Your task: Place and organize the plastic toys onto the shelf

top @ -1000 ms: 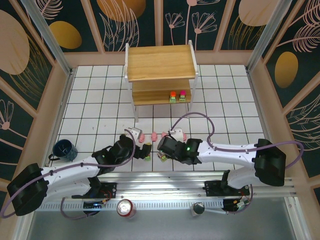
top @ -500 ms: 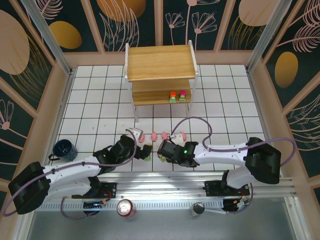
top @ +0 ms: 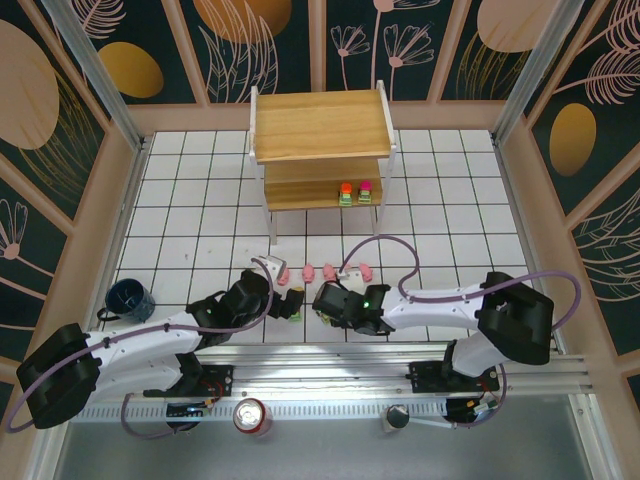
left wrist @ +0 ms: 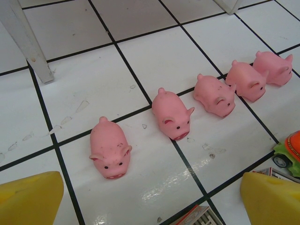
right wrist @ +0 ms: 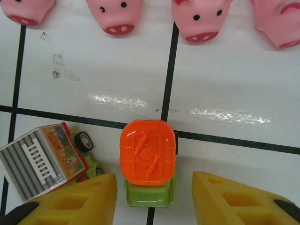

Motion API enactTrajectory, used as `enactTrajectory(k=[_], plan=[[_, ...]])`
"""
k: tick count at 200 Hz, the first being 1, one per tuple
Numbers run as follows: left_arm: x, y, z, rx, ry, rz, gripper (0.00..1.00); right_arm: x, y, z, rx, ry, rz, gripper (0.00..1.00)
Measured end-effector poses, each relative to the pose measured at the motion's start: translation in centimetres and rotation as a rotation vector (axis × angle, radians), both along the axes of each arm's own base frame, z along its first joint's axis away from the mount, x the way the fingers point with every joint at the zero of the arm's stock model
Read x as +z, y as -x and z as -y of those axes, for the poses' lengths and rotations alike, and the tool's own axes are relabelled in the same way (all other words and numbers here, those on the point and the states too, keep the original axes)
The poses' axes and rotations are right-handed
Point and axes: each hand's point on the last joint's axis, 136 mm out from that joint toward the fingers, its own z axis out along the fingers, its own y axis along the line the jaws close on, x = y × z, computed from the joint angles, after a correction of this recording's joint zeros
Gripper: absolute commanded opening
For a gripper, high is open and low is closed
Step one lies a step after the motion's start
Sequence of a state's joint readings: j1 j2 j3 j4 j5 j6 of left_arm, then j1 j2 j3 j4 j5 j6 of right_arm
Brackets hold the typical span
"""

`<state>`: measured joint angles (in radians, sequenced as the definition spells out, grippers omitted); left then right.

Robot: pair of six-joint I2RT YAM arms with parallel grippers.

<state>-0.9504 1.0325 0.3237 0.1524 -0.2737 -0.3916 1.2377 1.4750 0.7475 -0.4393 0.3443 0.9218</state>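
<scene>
So the left gripper (left wrist: 154,183) hangs wide open with nothing in it, its yellow fingers (left wrist: 33,197) spread at the bottom corners of the wrist view. Ahead of it, five pink pigs (left wrist: 172,115) run in a diagonal row across the white tiles (left wrist: 154,51), snouts toward the camera, bunched tighter at the far end. There's bare tile in front of the nearest pig. A white shelf leg (left wrist: 28,42) stands upper left, well apart from the row.

The right gripper (right wrist: 152,183) is partly spread and straddles an orange-topped truck (right wrist: 148,157) on a green base. Tile shows between truck and pad on both sides, so it's not clamped. On the left of that view a grey striped truck (right wrist: 42,161) lies tipped right up against the finger; can't tell if they touch. The other side is open tile.

From above, the shelf (top: 320,125) stands far-middle, well apart from both grippers. An orange-topped block (top: 345,192) and a magenta-topped block (top: 366,190) sit toward the right end of its lower board, and the left stretch is open wood. A dark blue mug (top: 130,298) sits by the left edge, and a red soda can (top: 251,416) on the near rail.
</scene>
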Motion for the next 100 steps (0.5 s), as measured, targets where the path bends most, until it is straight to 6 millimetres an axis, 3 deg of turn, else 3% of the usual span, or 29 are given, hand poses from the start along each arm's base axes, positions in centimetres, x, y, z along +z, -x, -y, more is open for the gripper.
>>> enactTrajectory(k=[100], plan=[[0.0,0.0,0.0,0.0,0.0,0.0,0.96,-1.3,0.2,0.5,0.01,0.034,-0.014,0.45]])
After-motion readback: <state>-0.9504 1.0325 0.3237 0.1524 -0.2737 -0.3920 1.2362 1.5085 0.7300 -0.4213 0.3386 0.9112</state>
